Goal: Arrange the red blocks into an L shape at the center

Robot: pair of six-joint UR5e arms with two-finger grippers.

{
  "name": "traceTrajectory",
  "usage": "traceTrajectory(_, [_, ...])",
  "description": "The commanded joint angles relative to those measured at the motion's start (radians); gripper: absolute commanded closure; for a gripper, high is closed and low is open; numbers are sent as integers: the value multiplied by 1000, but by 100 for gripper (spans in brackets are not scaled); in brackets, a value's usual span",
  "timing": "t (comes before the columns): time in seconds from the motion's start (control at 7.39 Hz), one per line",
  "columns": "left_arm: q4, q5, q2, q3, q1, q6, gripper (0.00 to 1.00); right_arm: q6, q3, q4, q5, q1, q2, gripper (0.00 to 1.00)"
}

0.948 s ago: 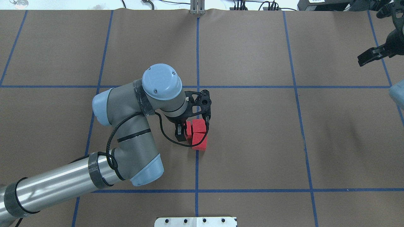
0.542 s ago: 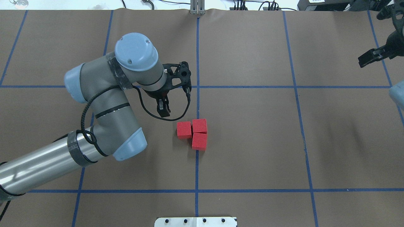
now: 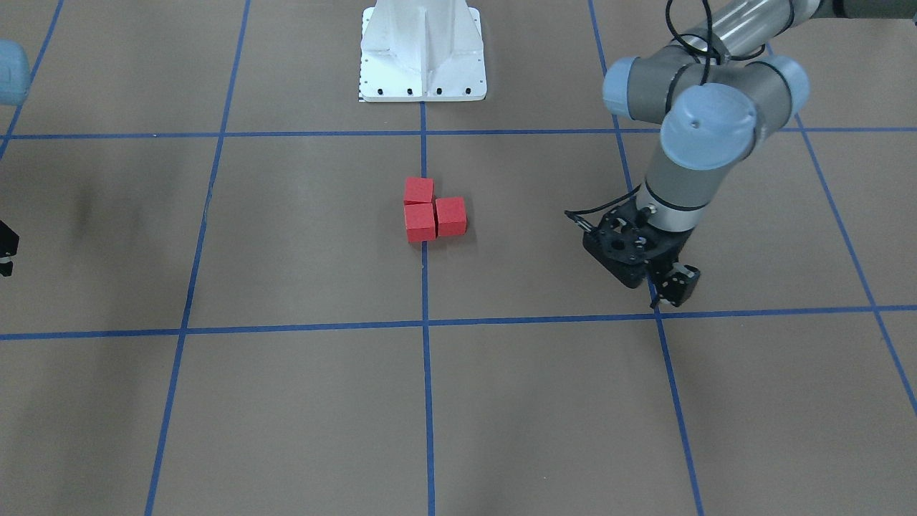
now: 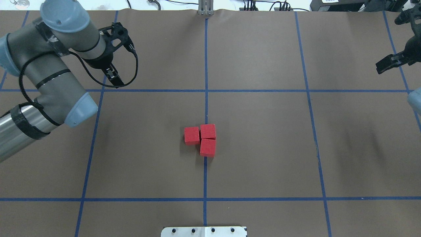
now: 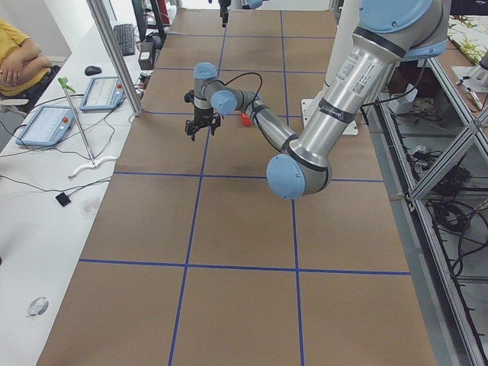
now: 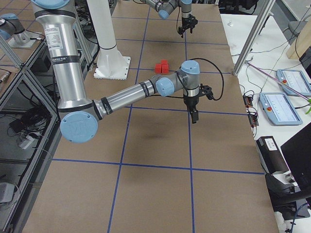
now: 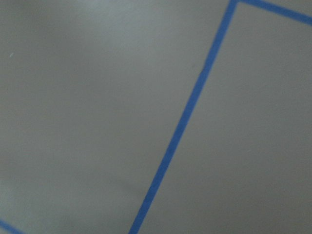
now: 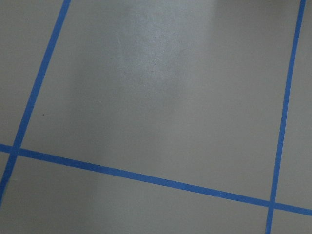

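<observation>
Red blocks (image 4: 208, 133): three cubes touching in an L at the center (image 4: 206, 112), two on the table's (image 4: 263, 148) middle grid line, one just left of it. Left tool (image 4: 115, 79): well apart at 10 o'clock in the overhead view, jaws parted, empty. Right tool (image 4: 389, 62): far off at 2 o'clock, near the table's edge. I cannot tell how far it is open.

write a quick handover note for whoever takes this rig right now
Left gripper: above the table on its far left, well away from the blocks, carrying none; open.
Right gripper: at the far right edge; state cannot tell.
Red blocks: all three on the table, touching in an L on the middle grid line.
Done: the L looks formed.
Left: probably nothing but parking the arms.
</observation>
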Motion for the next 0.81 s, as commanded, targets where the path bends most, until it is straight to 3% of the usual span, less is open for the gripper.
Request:
traceTrajectory(0.0, [-7, -95, 145, -9, -124, -86, 0, -40, 1, 0, 35, 9, -19, 0])
traceTrajectory(0.14, [-19, -217, 225, -3, -202, -157, 0, -72, 2, 0, 58, 31, -43, 0])
traceTrajectory(0.41, [-82, -302, 350, -4, -303, -156, 0, -208, 1, 0, 107, 107, -103, 0])
traceTrajectory(0.68, [-169, -318, 476, -7, -442, -155, 0, -327, 1, 0, 194, 230, -190, 0])
